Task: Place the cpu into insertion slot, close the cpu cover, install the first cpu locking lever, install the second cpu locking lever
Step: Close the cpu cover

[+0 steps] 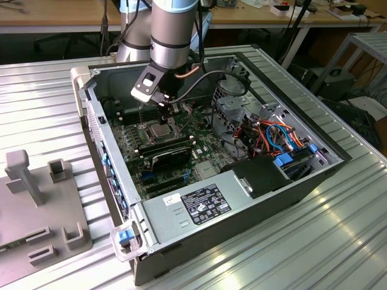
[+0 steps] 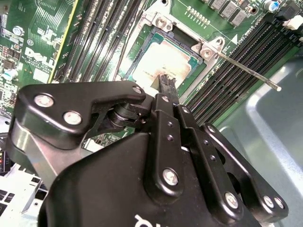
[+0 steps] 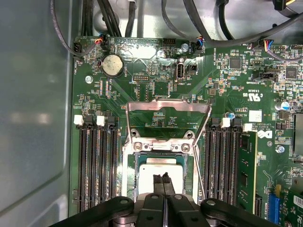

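The cpu lies flat in the insertion slot on the green board, its silver top also seen in the second wrist view. My gripper is shut with nothing between its fingers, the tips just above or on the chip's top; I cannot tell if they touch. The cpu cover stands open, swung back from its hinge beside the slot. One thin locking lever sticks out unlatched from the slot's corner. In the exterior view the gripper hangs over the cpu inside the open computer case.
Black memory slots flank the socket on both sides, one with a green memory stick. A black finned card, the power supply, bundled cables and the case walls surround the board. A grey fixture lies outside.
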`<act>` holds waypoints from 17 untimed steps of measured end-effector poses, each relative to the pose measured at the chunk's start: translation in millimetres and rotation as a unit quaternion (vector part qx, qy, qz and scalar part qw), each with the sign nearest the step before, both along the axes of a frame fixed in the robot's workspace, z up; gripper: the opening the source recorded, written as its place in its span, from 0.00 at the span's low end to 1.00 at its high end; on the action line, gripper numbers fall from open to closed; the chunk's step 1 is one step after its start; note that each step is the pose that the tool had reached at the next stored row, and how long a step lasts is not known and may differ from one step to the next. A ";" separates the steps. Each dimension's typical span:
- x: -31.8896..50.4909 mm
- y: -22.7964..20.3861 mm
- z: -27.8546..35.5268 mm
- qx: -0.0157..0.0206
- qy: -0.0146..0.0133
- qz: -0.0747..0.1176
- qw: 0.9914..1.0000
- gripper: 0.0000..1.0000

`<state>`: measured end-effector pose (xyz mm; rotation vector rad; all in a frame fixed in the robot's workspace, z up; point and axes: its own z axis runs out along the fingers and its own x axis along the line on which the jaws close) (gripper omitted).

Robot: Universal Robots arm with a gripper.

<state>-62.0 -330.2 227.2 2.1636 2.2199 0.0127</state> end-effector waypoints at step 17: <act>0.1 0.0 12.9 0.000 0.000 0.000 1.000 0.11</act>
